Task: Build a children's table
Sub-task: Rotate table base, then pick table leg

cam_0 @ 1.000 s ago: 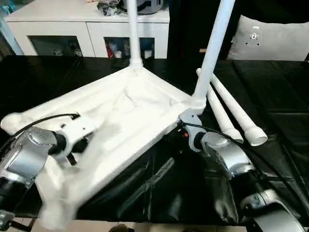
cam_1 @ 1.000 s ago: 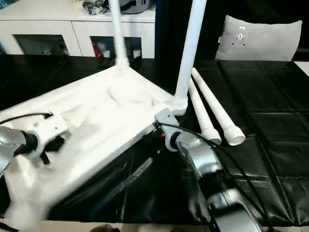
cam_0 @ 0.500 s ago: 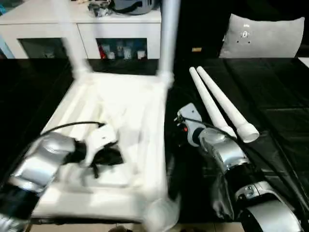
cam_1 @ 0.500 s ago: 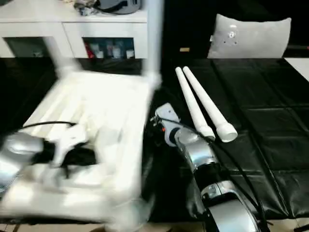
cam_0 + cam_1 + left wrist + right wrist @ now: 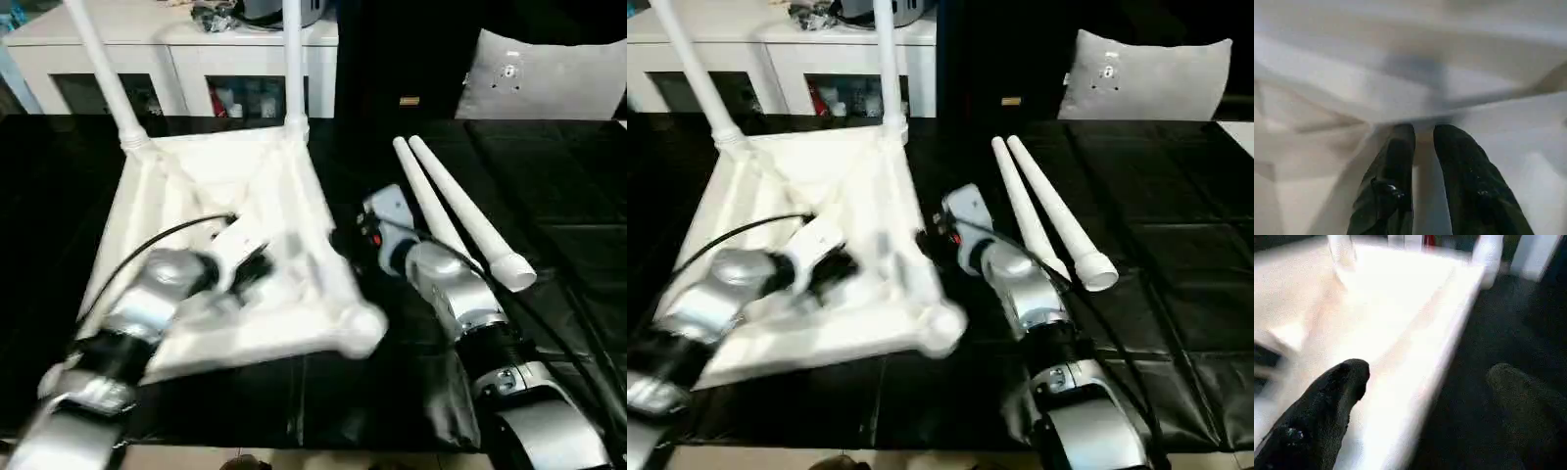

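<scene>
Tabletop (image 5: pixel 250 294) lying upside down on the black counter (image 5: pixel 549 196), ribbed underside facing up. Two legs already standing in the far corner sockets: one (image 5: pixel 98 69) on the far left corner, another (image 5: pixel 292 59) on the far right corner. Near right corner socket (image 5: pixel 361 331) sitting empty, just left of the right arm.

Left gripper (image 5: pixel 1422 132) down inside the underside, fingers (image 5: pixel 1396 161) nearly together and clamped on a thin white rib (image 5: pixel 1422 161) running between them. Right gripper (image 5: pixel 1425 377) just off the tabletop's right edge, fingers (image 5: pixel 1327 401) spread wide apart, one over the white rim and the other over the black counter, gripping nothing.

Two loose legs (image 5: pixel 460 211) lying side by side on the counter just right of the right gripper, a narrow gap between them, wide ends toward the robot. Grey cushion (image 5: pixel 544 78) well beyond them at the back, white cabinet (image 5: pixel 176 59) behind the tabletop.
</scene>
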